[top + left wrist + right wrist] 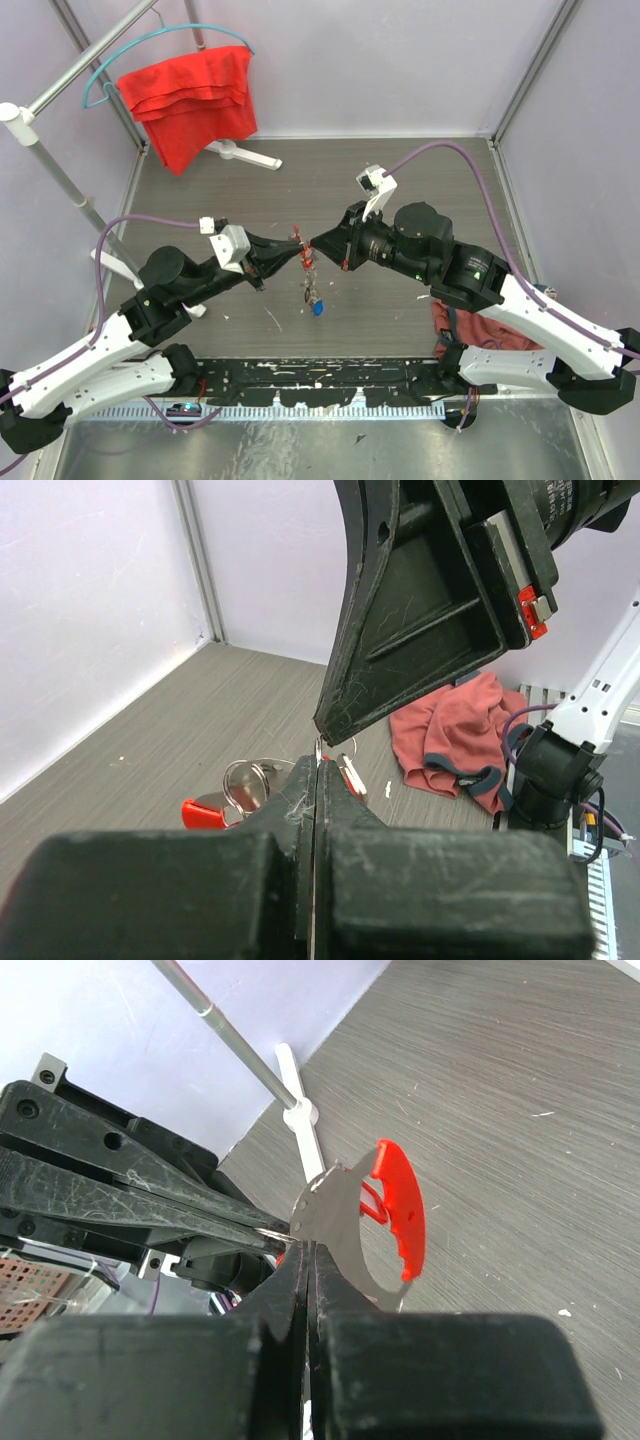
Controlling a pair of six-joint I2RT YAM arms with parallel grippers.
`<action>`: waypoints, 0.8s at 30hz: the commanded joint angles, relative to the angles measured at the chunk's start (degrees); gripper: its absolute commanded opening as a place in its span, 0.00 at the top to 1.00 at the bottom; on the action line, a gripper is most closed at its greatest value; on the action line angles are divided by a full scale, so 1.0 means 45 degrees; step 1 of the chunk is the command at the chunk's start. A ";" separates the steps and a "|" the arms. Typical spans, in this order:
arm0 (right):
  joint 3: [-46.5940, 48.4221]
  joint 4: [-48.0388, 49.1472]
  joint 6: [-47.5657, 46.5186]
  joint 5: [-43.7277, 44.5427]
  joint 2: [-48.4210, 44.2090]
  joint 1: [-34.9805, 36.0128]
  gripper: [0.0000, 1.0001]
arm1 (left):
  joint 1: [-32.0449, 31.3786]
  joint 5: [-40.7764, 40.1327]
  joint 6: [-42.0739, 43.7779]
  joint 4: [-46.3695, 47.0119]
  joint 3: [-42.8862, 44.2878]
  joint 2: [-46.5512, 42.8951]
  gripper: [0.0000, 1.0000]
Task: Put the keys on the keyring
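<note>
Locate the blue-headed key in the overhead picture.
In the top view the blue-headed key is mid-frame, at the lower end of the key bunch, just below where the left gripper and right gripper meet.

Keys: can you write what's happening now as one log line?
left gripper: shut on keys | right gripper: shut on red-headed key | tips close together

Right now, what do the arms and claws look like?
The left arm and right arm share white lower links, black upper joints and a looping purple cable. The left claw and right claw are black tapering wedges, each with a white camera block behind.
</note>
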 commanded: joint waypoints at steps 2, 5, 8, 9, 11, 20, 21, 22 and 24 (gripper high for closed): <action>-0.0065 0.0068 0.0030 0.0451 -0.0190 0.0002 0.99 | 0.0004 -0.0191 0.0115 0.1011 0.0142 -0.0270 1.00; -0.0086 0.0000 0.0042 0.0408 -0.0100 0.0000 0.99 | 0.0007 -0.0196 0.0133 0.1042 0.0180 -0.0233 1.00; -0.0063 -0.0024 0.0024 0.0275 0.0021 0.0000 0.99 | -0.0004 -0.0102 0.0150 0.1025 0.0272 -0.0157 1.00; -0.0055 -0.0025 0.0014 0.0225 0.0081 0.0004 0.99 | -0.0002 -0.0060 0.0151 0.1023 0.0294 -0.0131 1.00; -0.0002 -0.0016 -0.0053 0.0107 0.0150 0.0000 0.97 | 0.0002 -0.0008 0.0151 0.1041 0.0312 -0.0088 1.00; 0.0508 0.0225 -0.1779 0.1367 -0.0810 0.0012 0.76 | 0.0006 0.0106 0.0170 0.1023 0.0423 -0.0085 1.00; 0.0500 0.0383 -0.2088 0.1460 -0.1044 0.0008 0.73 | -0.0003 0.0129 0.0170 0.1006 0.0444 -0.0088 1.00; 0.0459 0.0561 -0.2447 0.1497 -0.1256 0.0018 0.70 | -0.0006 0.0164 0.0155 0.1018 0.0454 -0.0086 1.00; 0.0416 0.0924 -0.3207 0.1389 -0.1672 0.0011 0.65 | -0.0005 0.0268 0.0151 0.1041 0.0505 -0.0060 1.00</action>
